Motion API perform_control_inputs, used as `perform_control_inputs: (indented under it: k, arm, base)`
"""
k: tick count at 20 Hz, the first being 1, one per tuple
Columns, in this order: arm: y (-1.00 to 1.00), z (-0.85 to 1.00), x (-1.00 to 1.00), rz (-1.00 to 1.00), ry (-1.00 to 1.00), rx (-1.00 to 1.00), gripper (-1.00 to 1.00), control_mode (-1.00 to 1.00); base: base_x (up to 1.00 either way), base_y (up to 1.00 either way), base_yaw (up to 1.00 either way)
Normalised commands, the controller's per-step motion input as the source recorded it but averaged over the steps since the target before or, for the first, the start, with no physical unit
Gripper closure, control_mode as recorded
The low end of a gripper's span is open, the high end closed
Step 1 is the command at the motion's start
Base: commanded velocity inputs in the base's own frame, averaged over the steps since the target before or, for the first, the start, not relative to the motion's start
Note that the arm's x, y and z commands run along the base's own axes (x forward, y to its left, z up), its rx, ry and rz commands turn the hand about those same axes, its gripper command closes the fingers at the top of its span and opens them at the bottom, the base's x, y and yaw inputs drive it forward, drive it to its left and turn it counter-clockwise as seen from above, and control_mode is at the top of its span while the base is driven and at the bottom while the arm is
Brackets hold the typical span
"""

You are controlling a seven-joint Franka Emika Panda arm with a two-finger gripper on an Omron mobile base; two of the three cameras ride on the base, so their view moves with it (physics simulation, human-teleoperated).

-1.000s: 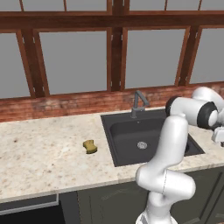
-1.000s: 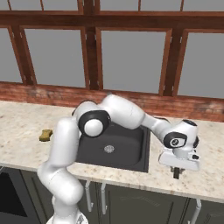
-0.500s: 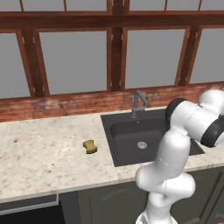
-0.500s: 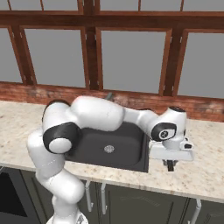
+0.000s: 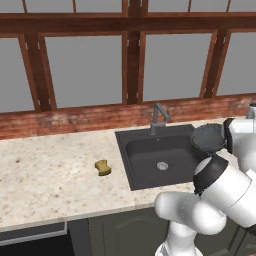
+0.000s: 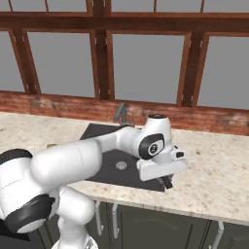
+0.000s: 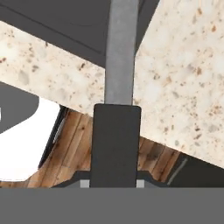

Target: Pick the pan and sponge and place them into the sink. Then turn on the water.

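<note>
Countertop (image 5: 45, 175): sponge (image 5: 103, 167) left of sink (image 5: 150, 165), gripper (image 6: 167, 182) clamping pan (image 5: 207, 138) handle.

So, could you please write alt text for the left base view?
The round dark pan is lifted above the right side of the dark sink, beside the white arm. A yellow sponge lies on the speckled counter left of the sink.

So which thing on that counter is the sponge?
Find the dark sink under the windows. On the speckled counter to its left, well apart from the basin, lies the sponge: small, mustard-yellow, pinched at the sides like a bone.
</note>
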Motion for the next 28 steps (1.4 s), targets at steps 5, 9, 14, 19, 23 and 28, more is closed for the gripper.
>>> perform_control_inputs:
  k: [5, 9, 14, 19, 23, 28]
  arm:
    - [0.46, 0.03, 0.16, 0.21, 0.33, -0.01, 1.00, -1.00]
    - [0.27, 0.00, 0.41, 0.13, 0.32, 0.00, 1.00, -1.00]
    - [0.09, 0.00, 0.33, 0.14, 0.26, 0.00, 1.00, -1.00]
    - [0.19, -0.06, 0.26, 0.17, 0.11, 0.00, 1.00, -1.00]
    - [0.52, -0.37, 0.29, 0.15, 0.00, 0.00, 1.00, -1.00]
    - [0.59, -0.35, 0.44, 0.16, 0.00, 0.00, 1.00, -1.00]
  base:
    - [0.00, 0.00, 0.00]
    - [0.00, 0.00, 0.00]
    - [0.00, 0.00, 0.00]
    - [0.00, 0.00, 0.00]
    - [0.00, 0.00, 0.00]
    - [0.00, 0.00, 0.00]
